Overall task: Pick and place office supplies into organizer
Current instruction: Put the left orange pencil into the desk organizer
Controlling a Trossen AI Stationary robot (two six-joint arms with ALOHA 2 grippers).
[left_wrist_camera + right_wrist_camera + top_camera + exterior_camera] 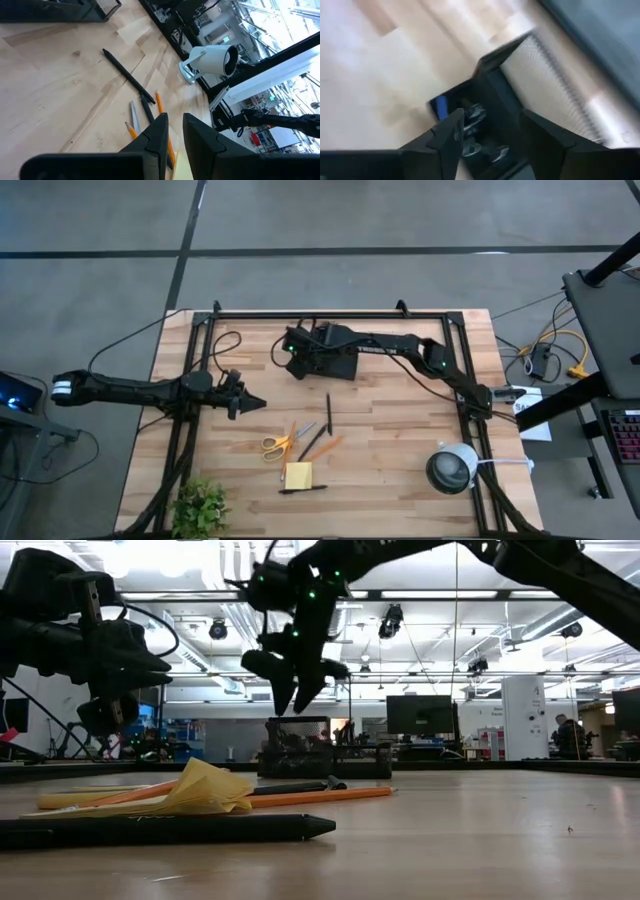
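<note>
The right gripper, open and apparently empty, hovered over the organizer at upper centre, so fetching the scissors below seemed next.

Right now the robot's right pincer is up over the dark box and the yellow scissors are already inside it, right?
Not quite. The right pincer is over the dark box, but the yellow scissors are not inside it. The high view shows them lying on the bare wood nearer the front of the table, next to the pens and the yellow sticky-note pad.
</note>
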